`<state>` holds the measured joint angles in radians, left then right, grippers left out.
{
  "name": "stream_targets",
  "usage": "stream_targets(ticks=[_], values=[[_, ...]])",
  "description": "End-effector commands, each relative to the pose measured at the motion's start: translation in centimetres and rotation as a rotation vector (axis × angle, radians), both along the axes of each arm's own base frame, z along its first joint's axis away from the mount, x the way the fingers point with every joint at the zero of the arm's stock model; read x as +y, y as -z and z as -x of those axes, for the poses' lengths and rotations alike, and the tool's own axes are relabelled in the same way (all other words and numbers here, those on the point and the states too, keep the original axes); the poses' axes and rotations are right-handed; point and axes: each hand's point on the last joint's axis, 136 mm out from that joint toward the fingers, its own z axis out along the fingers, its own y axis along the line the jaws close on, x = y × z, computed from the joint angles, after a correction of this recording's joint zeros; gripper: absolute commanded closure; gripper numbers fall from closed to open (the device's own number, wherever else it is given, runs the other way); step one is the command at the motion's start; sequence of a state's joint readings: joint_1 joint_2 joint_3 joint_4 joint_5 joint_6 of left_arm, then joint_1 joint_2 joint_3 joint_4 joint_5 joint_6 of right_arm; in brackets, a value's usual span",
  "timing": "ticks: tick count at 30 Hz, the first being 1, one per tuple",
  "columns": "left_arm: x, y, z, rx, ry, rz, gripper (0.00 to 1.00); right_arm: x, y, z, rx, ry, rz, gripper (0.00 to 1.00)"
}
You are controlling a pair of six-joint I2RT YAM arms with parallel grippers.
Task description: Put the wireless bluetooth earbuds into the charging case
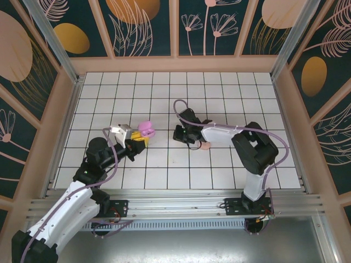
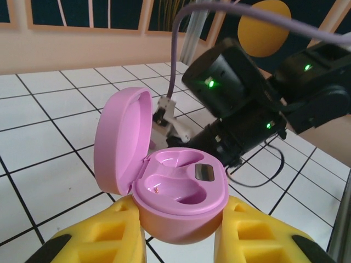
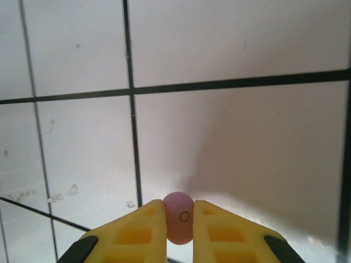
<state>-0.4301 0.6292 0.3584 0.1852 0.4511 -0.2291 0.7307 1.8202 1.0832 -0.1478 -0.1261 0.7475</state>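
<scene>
Two arms meet over a white tiled table [image 1: 219,98]. Left gripper [image 2: 181,235] clamps the pinkish-purple charging case [image 2: 181,192], lid raised; the right arm's black wrist [image 2: 236,104] looms just behind it. Right gripper [image 3: 179,222] pinches one pink earbud [image 3: 179,213] close over the tiles.

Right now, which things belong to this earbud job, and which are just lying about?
In the job: open purple charging case in left end effector; earbud in right end effector.
Lying about: pale pink item, half hidden; painted wall panels.

open pink case [image 2: 181,203], empty, pink earbud [image 3: 179,217] pinched
</scene>
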Motion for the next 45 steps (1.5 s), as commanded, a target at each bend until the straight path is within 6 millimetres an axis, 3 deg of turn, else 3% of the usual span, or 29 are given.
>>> stream_targets(ticks=[1, 7, 13, 24, 29, 36, 45], values=[[-0.7, -1.5, 0.3, -0.08, 0.055, 0.034, 1.0, -1.9, -3.8, -0.1, -0.099, 0.003, 0.05, 0.86], [-1.4, -1.2, 0.0, -0.119, 0.09, 0.052, 1.0, -3.6, -8.9, 1.6, -0.17, -0.005, 0.033, 0.87], [-2.4, -0.7, -0.7, -0.149, 0.125, 0.07, 1.0, -4.6, -14.2, 4.6, -0.234, -0.032, -0.009, 0.87], [-5.1, -0.5, -1.3, -0.271, 0.211, -0.002, 1.0, -2.6, -20.6, 9.0, -0.295, -0.165, -0.19, 0.87], [-5.7, -0.7, -1.8, -0.298, 0.215, -0.024, 1.0, -0.3, -22.0, 9.7, -0.309, -0.214, -0.194, 0.87], [-6.3, -0.4, -1.6, -0.302, 0.241, -0.033, 1.0, 2.8, -21.9, 9.9, -0.302, -0.269, -0.173, 0.87], [-6.3, 0.1, -1.3, -0.295, 0.252, -0.047, 1.0, 4.1, -20.3, 9.3, -0.28, -0.291, -0.109, 0.87]])
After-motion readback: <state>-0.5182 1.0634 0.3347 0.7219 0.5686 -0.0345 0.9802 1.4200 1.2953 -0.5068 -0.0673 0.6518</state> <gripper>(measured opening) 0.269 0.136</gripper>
